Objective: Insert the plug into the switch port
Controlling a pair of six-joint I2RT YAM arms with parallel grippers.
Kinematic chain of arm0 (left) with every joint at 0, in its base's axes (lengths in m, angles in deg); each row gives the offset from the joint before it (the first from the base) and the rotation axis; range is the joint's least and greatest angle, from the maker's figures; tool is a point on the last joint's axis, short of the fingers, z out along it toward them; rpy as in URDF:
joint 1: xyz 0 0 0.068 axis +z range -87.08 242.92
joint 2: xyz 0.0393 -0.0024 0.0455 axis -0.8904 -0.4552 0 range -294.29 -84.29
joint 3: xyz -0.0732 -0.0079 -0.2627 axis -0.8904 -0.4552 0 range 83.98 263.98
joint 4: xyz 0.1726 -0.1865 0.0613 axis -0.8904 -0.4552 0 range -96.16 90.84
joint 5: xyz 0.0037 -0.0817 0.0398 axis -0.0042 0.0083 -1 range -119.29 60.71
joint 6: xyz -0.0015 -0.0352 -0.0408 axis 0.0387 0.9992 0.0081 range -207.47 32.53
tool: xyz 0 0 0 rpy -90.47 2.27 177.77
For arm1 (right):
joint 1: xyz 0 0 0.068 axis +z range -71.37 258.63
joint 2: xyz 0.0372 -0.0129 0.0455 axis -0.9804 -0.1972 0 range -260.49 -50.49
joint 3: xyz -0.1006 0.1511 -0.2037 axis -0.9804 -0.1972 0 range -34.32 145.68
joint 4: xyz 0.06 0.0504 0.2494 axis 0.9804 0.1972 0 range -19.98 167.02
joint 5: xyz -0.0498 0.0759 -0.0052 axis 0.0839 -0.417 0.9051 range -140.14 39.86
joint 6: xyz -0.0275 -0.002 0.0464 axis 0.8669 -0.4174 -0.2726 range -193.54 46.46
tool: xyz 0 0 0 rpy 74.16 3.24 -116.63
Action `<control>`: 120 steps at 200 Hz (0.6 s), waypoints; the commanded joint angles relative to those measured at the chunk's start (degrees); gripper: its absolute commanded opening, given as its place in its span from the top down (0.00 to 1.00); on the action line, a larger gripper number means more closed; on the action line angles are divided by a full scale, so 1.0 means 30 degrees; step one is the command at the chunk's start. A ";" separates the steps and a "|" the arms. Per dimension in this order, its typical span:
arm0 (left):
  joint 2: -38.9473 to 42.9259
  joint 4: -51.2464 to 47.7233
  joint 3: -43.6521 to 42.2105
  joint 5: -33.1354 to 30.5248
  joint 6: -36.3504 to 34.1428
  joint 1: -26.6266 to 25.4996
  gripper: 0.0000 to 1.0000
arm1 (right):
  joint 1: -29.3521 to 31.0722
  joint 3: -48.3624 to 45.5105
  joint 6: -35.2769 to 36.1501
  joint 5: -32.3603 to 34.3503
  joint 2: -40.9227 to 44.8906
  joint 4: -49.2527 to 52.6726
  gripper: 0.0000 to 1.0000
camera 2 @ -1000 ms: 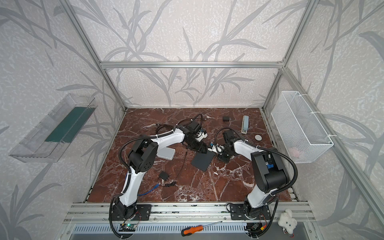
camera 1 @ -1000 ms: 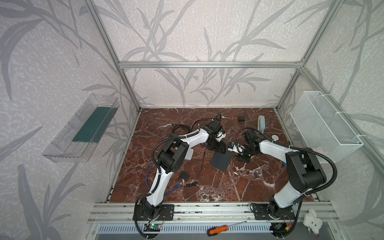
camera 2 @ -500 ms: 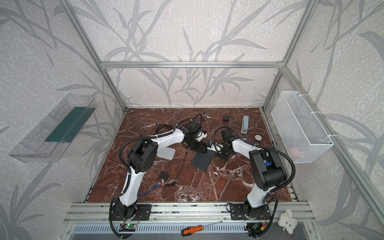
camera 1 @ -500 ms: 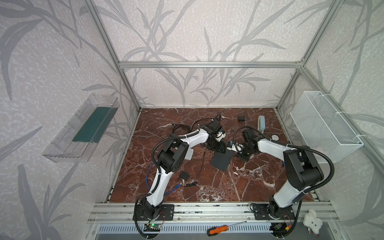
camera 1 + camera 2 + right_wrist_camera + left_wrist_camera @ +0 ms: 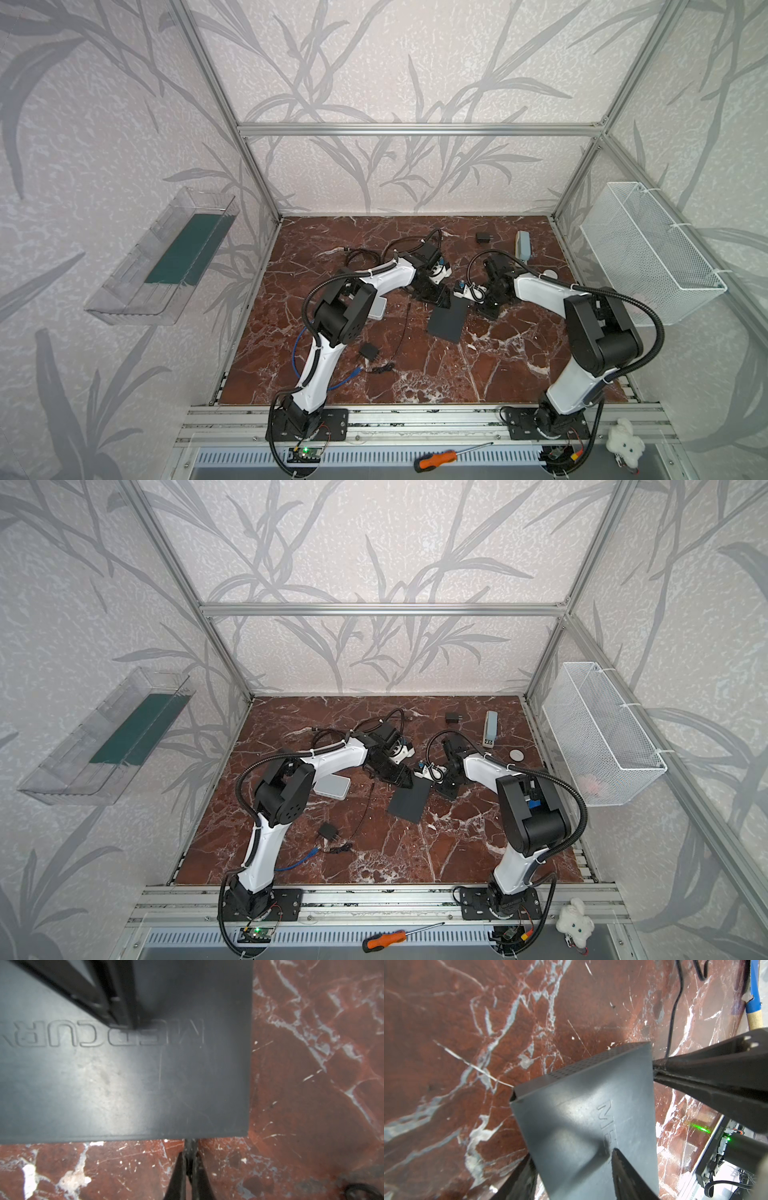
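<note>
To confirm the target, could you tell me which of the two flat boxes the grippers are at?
The dark grey slab with embossed lettering: left gripper and right gripper meet at its far end. The white box lies apart.

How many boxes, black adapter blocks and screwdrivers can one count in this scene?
Boxes: 3, dark grey slab, white box, pale blue box.
Black adapter blocks: 2, near adapter, far adapter.
Screwdrivers: 1, orange screwdriver.
Total: 6.
</note>
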 commanded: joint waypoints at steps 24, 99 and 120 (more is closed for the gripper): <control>-0.0380 -0.0875 -0.0409 0.2167 -0.0710 -0.0893 0.43 | 0.0750 0.0299 0.0063 -0.3094 -0.0176 -0.3266 0.99; -0.1021 -0.1224 0.0382 0.2092 -0.1985 -0.1116 0.43 | 0.1058 -0.0914 0.0559 -0.4679 0.1154 -0.6133 0.99; -0.1136 -0.1083 0.0585 0.1875 -0.2015 -0.1113 0.43 | 0.1211 -0.0849 0.1089 -0.5061 0.1229 -0.5947 0.99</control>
